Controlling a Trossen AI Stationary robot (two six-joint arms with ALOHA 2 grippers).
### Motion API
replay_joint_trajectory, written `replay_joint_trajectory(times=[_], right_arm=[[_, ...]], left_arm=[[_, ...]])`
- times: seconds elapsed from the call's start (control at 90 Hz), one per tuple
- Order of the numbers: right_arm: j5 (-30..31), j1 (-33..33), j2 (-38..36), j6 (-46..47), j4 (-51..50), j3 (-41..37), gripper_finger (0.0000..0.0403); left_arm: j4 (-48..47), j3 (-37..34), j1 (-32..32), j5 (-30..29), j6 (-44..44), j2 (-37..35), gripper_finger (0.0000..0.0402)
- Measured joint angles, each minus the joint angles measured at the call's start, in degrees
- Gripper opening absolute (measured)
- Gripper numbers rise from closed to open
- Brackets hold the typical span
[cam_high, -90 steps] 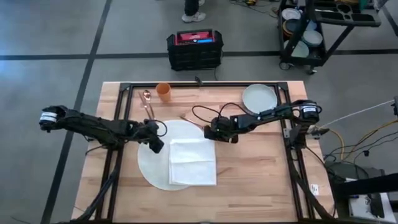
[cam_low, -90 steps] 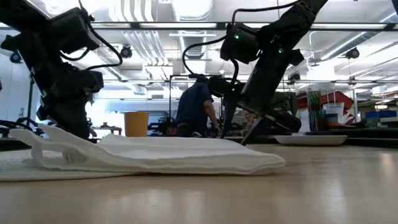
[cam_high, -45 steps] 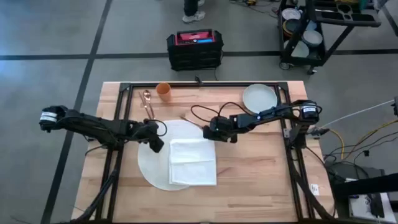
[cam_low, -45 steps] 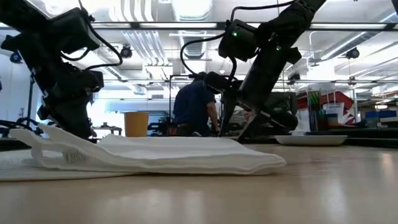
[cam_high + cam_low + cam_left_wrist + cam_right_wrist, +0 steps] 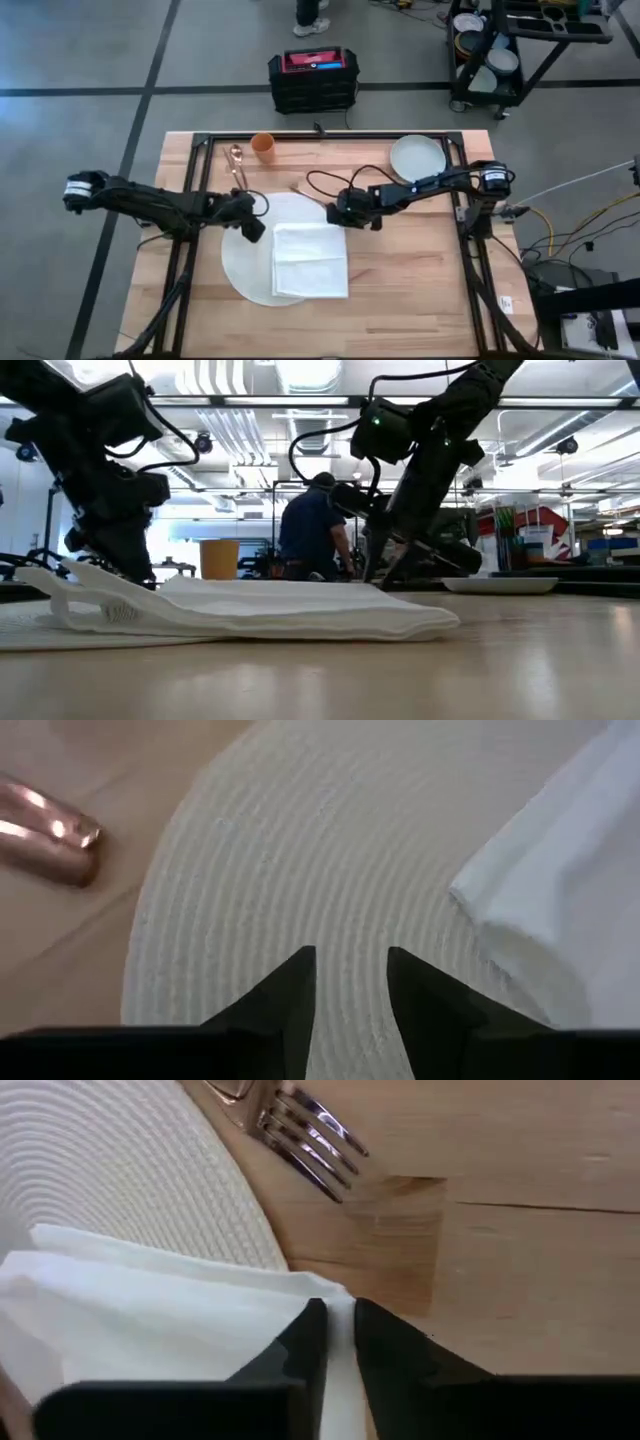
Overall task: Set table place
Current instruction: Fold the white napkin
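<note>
The place (image 5: pixel 255 262) is a large round white mat with fine concentric ribbing, lying flat near the centre of the worktop (image 5: pixel 400 290), a light-wood butcher-block top inside a black frame rail. A folded white napkin (image 5: pixel 310 260) covers the mat's 3 o'clock half and overhangs its edge toward 4 o'clock; in the low view its layers rise in a shallow wedge, one corner lifted.

The left pincer (image 5: pixel 250 232) sits over the mat's rim at about 10 o'clock. Its wrist view shows the two dark fingers (image 5: pixel 290 1000) a narrow gap apart, holding nothing, just above the ribbed surface. The right pincer (image 5: pixel 340 213) is at the napkin's far corner, about 1 o'clock of the mat. Its fingers (image 5: pixel 305 1342) are nearly together with only a slit between them, over the napkin's edge; whether they pinch the cloth I cannot tell.

Beyond the mat at 12 o'clock lie a copper spoon (image 5: pixel 237 166) and a fork (image 5: pixel 305 1135), the fork's handle cut off in the wrist view and barely visible from above. An orange cup (image 5: pixel 263 147) stands at 12 o'clock and a pale grey-green plate (image 5: pixel 417 156) at 2 o'clock, well apart from the mat. In the low view the arms hide much of the far worktop, and a person (image 5: pixel 312 530) stands in the room behind.
</note>
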Motion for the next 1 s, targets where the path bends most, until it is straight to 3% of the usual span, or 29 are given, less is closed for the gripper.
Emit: replay_joint_trajectory(times=[0.089,0.189,0.6,0.822,1.0], right_arm=[[0.0,0.0,0.0,0.0,0.0,0.0,0.0005],[0.04,0.0,0.0,0.0,0.01,0.0,0.0007],[0.17,0.0,0.0,-0.07,0.02,-0.02,0.0001],[0.11,0.0,0.0,-0.14,0.02,-0.02,0.0],[0.0,0.0,0.0,-0.95,0.04,-0.02,0.0]], left_arm=[[6.18,0.0,1.81,1.55,0.97,0.79,0.0119],[12.6,0.0,3.91,8.27,4.13,2.57,0.0118],[22.34,0.0,7.1,21.43,6.76,14.04,0.0102],[21.82,2.34,9.88,24.52,11.12,9.93,0.012],[13.85,4.4,12.36,29.64,19.95,8.73,0.0145]])
